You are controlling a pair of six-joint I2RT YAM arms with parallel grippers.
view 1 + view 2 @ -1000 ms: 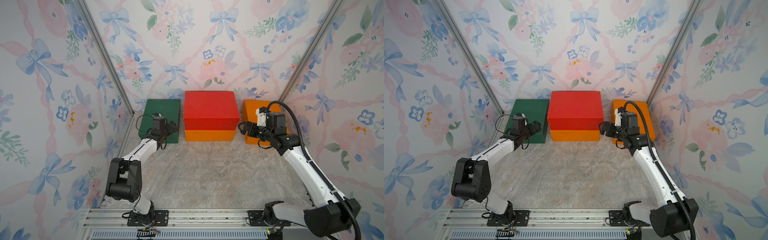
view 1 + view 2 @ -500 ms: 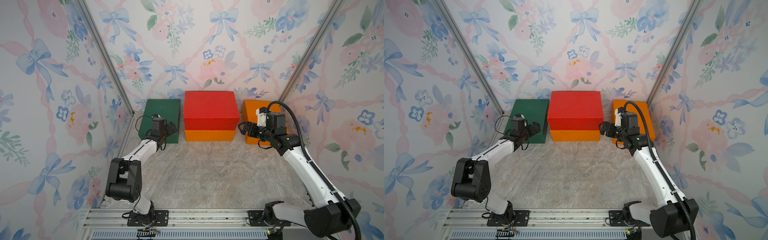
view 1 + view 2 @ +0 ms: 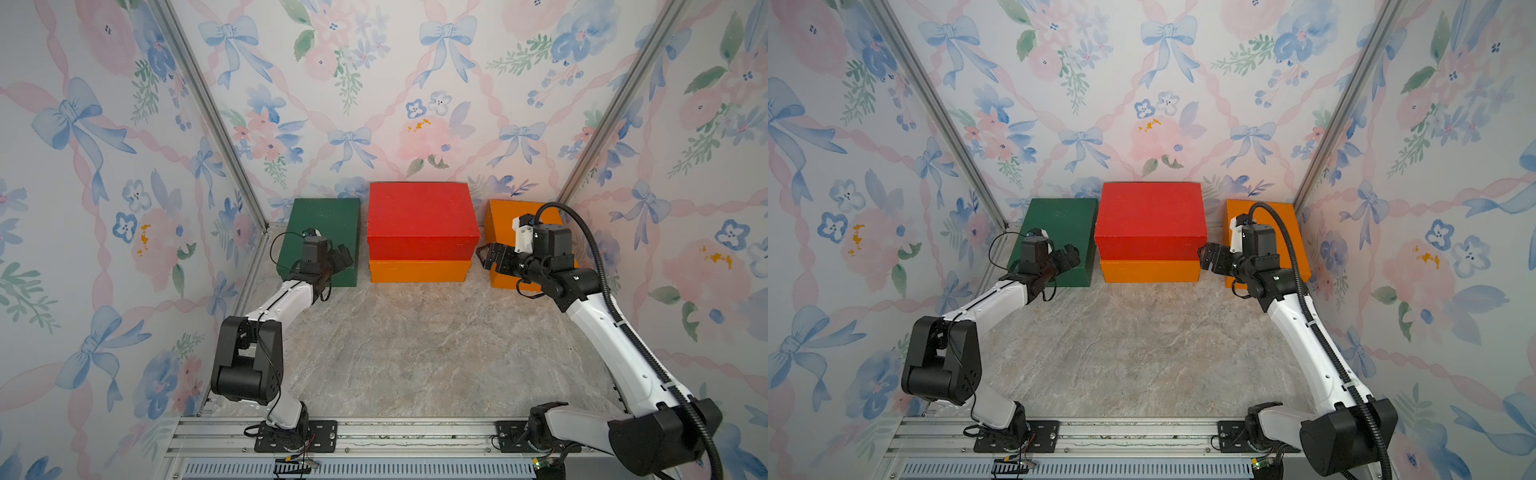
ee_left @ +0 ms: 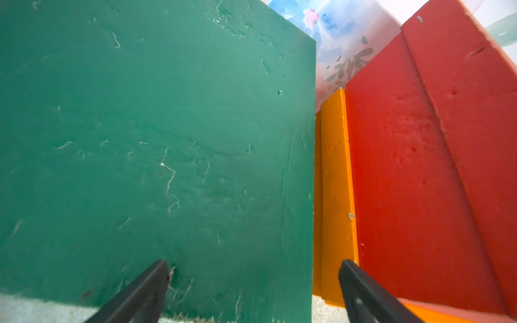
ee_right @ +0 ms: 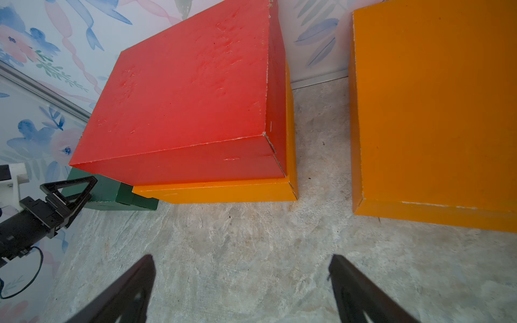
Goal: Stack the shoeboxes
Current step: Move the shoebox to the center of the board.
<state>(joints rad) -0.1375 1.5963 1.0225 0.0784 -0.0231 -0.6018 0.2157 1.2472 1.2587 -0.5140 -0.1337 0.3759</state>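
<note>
Left wrist view: we should clamp the left gripper's [image 4: 253, 264] spread fingers (the right gripper's [image 5: 241, 258] gape too) squarely on the green shoebox's [image 4: 156, 125] three-o'clock wall.

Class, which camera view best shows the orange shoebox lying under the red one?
The right wrist view: the lower orange shoebox shows its front and one end there, under the red shoebox. Both top views show only its front face; the left wrist view only a narrow side strip.
</note>
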